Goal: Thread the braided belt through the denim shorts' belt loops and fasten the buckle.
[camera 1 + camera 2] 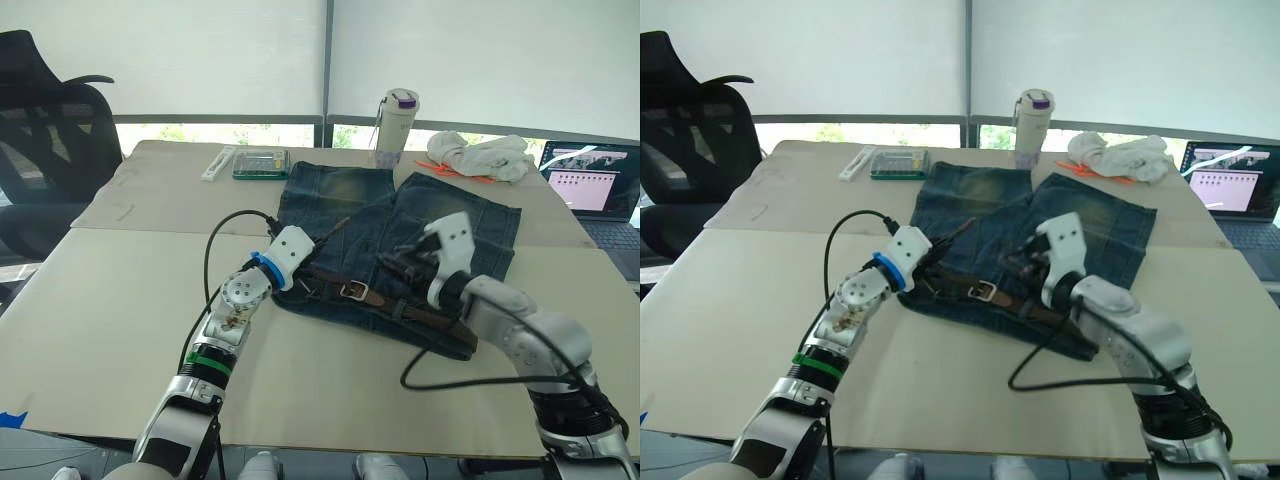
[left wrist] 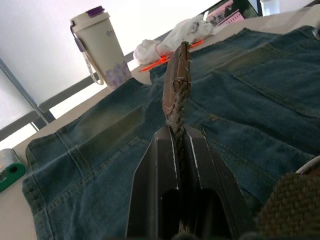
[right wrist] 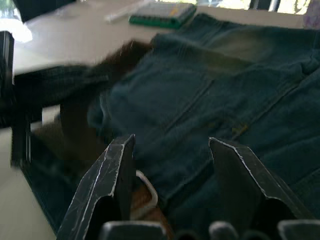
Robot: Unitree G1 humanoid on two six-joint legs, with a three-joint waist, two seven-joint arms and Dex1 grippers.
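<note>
1. Table: pale top, seen from the head cam; everything else is laid on it.
2. Shorts: spread flat at the table centre, waistband toward the robot, legs toward the window. Faded yellowish patches are seen on both legs.
3. Belt: laid along the waistband, from the L gripper across to the shorts' R edge, where it is passed under a belt loop. Its tip is lifted off the denim and is pointed up and away from the L gripper.
4. L gripper: placed at the L end of the waistband; fingers are closed narrow on the belt end, the braid being pinched between them (L wrist cam).
5. R gripper: held low over the waistband, R of the buckle; fingers are spread apart w/ nothing gripped between them, denim being seen through the gap (R wrist cam).
6. Buckle: pale metal frame, lying on the waistband between the two grippers, nearer mid-front. Not fastened.
7. Far side of the table: white cloth, cup w/ purple lid just beyond the legs, green box to the L, laptop at the R edge.
</note>
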